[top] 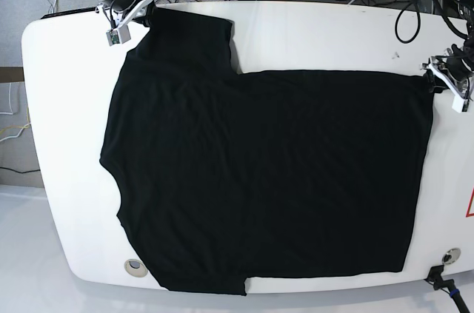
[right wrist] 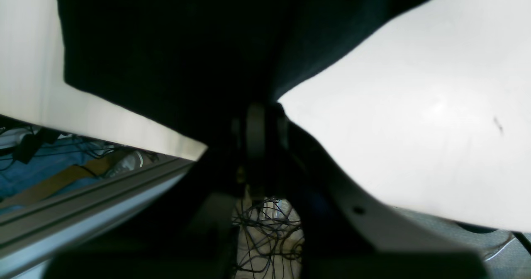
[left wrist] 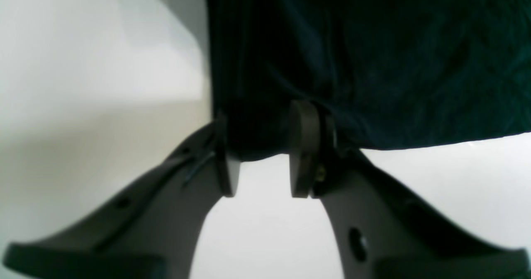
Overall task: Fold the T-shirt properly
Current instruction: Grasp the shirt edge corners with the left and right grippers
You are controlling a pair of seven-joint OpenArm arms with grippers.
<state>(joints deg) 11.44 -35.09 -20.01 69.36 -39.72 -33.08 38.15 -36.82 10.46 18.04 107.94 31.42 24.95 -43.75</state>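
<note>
You've got the T-shirt [top: 259, 172] spread flat and dark across most of the white table [top: 326, 39], soft black fabric with a matte weave, its hem running down along the table's right edge and one short sleeve reaching up toward the far left corner. No print shows on the side facing up; it reads as plain black. Your left gripper [left wrist: 259, 163] sits at the hem near the far right corner, its grey fingers [left wrist: 305, 146] parted, with a fold of cloth lying between them; whether the fabric is truly gripped is hard to tell. Your right gripper [right wrist: 256, 132] is at the sleeve by the far left corner, fingers pressed together on the black cloth, though shadow swallows most of the pinch. In both wrist views the shirt's fabric is blurred and cut off by the frame. Tangled cables [right wrist: 265, 233] show below the table's edge.
</note>
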